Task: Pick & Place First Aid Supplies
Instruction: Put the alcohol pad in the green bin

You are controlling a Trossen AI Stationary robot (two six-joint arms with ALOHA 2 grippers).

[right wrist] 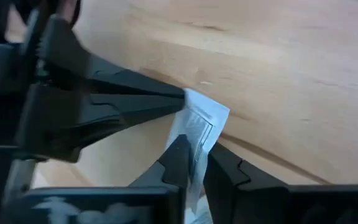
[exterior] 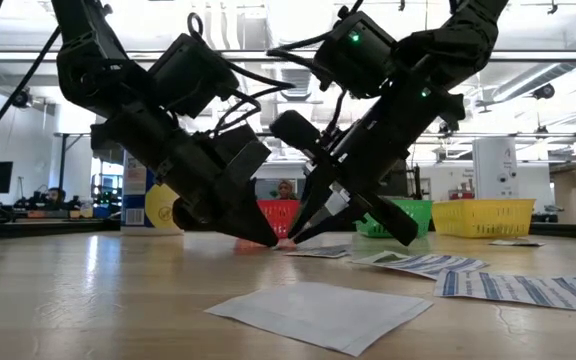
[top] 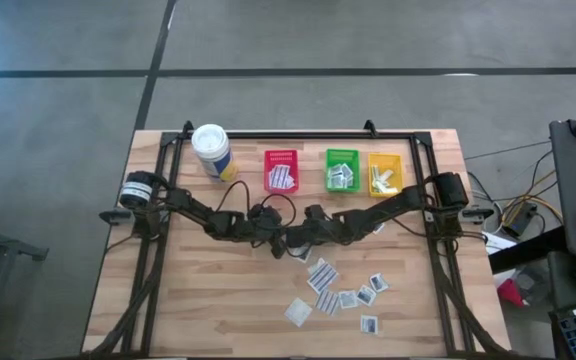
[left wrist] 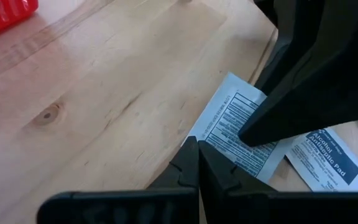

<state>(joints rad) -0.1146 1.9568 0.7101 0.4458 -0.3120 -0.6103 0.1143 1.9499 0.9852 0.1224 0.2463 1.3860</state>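
- Flat white paper packets (top: 323, 275), some printed with dark stripes, are lying scattered on the near half of the pale wood-grain counter (top: 218, 290).
- At mid-counter both dark arms are bending low, their tips meeting.
- The right tool (right wrist: 194, 163) is pinching the edge of one thin printed packet (right wrist: 201, 124), which is tilting up between its fingers.
- The left tool (left wrist: 197, 163) is clenched, its tip touching that packet's edge.
- Farther back, red (top: 281, 170), green (top: 342, 169) and yellow (top: 385, 172) ribbed plastic bins are sitting in a row, holding packets, with a white cylindrical canister (top: 211, 151) beside them.
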